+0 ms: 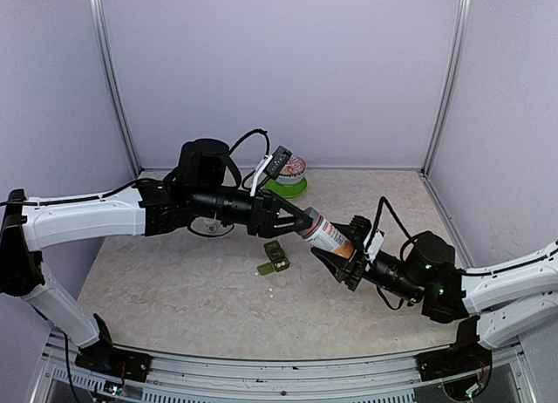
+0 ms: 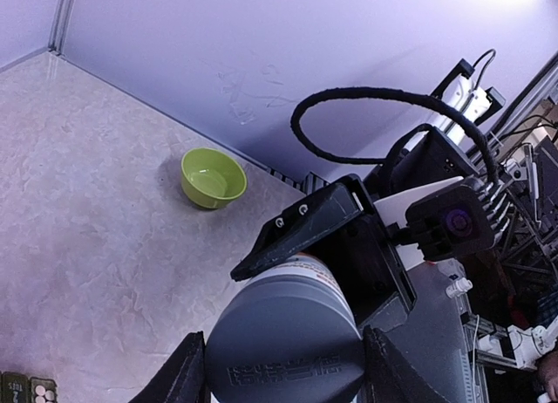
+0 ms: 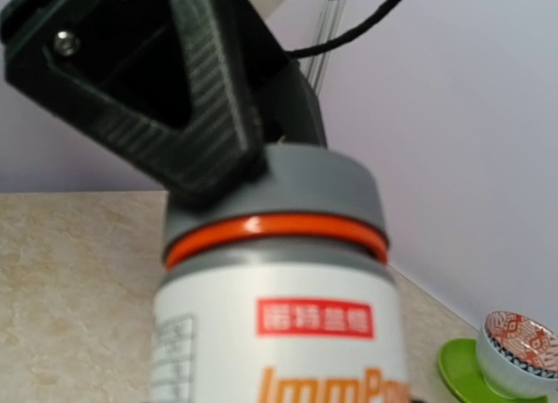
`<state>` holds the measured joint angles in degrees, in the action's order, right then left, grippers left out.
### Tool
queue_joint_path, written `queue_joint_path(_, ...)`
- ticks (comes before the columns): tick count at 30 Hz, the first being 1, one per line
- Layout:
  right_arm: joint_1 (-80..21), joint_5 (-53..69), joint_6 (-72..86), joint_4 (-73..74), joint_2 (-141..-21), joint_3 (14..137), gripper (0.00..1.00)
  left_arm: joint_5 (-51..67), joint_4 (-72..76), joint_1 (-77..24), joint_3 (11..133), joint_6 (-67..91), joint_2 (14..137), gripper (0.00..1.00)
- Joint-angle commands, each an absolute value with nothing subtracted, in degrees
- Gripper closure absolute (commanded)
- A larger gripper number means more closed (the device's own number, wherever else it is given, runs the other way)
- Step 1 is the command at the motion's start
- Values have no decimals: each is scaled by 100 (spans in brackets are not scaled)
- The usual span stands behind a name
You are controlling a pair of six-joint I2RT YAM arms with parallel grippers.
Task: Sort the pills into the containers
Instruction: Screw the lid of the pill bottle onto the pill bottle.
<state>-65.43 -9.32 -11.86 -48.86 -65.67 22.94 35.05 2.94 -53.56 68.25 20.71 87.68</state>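
A white pill bottle (image 1: pixel 329 236) with a grey cap (image 2: pixel 284 342) hangs tilted above the table between both arms. My left gripper (image 1: pixel 303 221) is shut on the cap, its fingers (image 2: pixel 185 374) pressed against both sides. My right gripper (image 1: pixel 342 253) is shut on the bottle's body from below; its own fingers are hidden behind the bottle (image 3: pixel 279 333) in the right wrist view. The dark green containers (image 1: pixel 275 257) lie on the table just below the bottle's left side, with one lid open. Pale specks, probably pills (image 2: pixel 41 392), show in one compartment.
A lime-green bowl (image 2: pixel 213 177) stands near the wall in the left wrist view. A patterned bowl (image 1: pixel 290 168) on a green plate (image 1: pixel 288 190) sits at the back of the table, behind the left arm. Lilac walls close in three sides.
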Motion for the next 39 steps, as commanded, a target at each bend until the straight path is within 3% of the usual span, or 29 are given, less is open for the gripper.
queue_joint_path(1, -6495, -755, -904, -4991, -6624, 2607, 62, 3318, -69, -5620, 7048, 1617, 8960, 59)
queue_joint_path(12, -6462, 210, -598, -4913, -6250, 2488, 61, 4179, 78, -5599, 6889, 1055, 8871, 56)
queue_joint_path(31, -5931, 1584, 1699, -4454, -6301, 2857, 61, 4886, 219, -5624, 6534, -180, 8347, 50)
queue_joint_path(35, -5885, 1824, 1861, -4306, -6302, 2930, 61, 4985, 255, -5633, 6500, -236, 8320, 38)
queue_joint_path(39, -5880, 1578, 1669, -4035, -6148, 2938, 61, 4698, 496, -5597, 6368, 31, 8229, 17)
